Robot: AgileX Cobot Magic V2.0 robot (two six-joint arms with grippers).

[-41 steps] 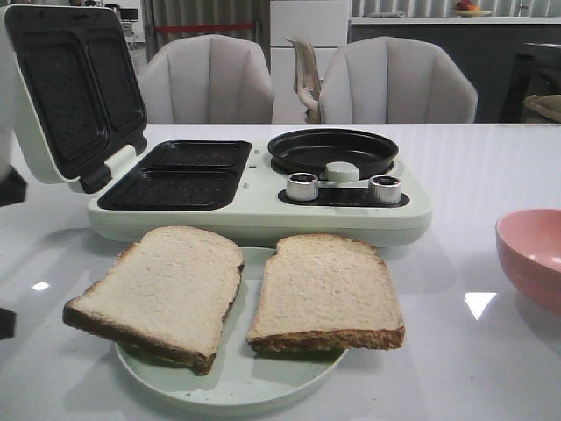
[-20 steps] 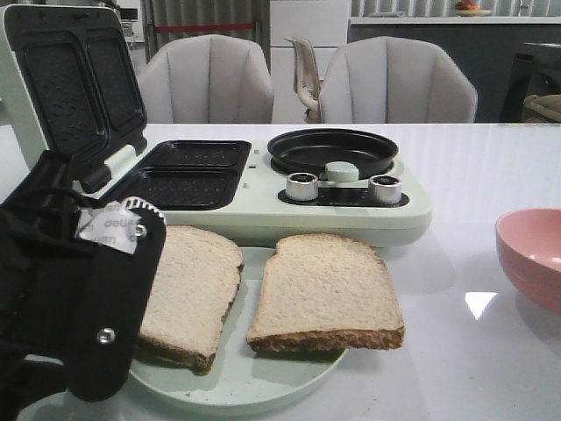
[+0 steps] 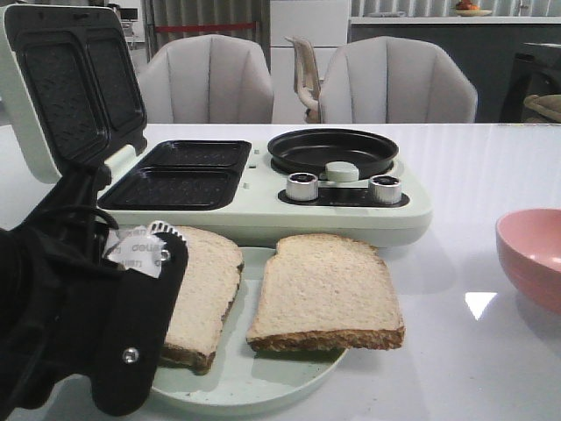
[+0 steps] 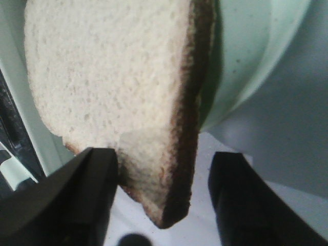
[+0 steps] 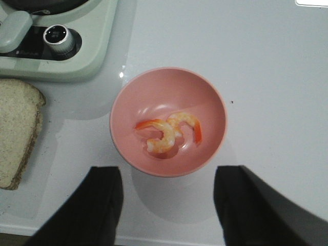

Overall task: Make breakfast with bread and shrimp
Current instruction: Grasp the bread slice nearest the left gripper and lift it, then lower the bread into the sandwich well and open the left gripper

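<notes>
Bread pickup at the plate's left edge, left gripper (image 4: 161, 197) spread wide around a slice corner.

Nearest, the left slice (image 3: 206, 289) overhangs the pale green plate (image 3: 263, 377); its corner sits between the parted fingers (image 4: 72, 200), apparently untouched. A good grasp probably means sliding further onto the crust before pinching gently, so the soft crumb does not tear or fold. The second slice (image 3: 324, 294) lies beside it on the plate. At the table's right edge, shrimp (image 5: 166, 134) wait in the pink bowl (image 5: 212, 102), the right gripper (image 5: 166, 205) hovering spread above. Beyond stands the open sandwich maker (image 3: 263, 189). A white tag (image 3: 140, 250) on the left arm carries mirrored, unreadable print.
</notes>
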